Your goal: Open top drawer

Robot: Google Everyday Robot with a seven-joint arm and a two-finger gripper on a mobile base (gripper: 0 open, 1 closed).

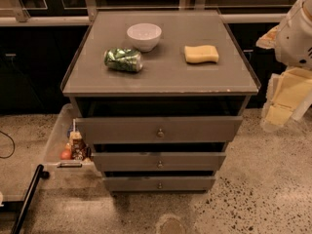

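Gripper [285, 99] far right, pale plastic; top drawer [122, 129] matt, knob [160, 132] metal.

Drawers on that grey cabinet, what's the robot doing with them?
The robot's hand is off to the right of the cabinet, not touching anything. The top drawer looks pulled out partway, with a dark gap showing above its front. The middle drawer and the bottom drawer sit below it. On top of the cabinet are a white bowl, a squashed green can and a yellow sponge.
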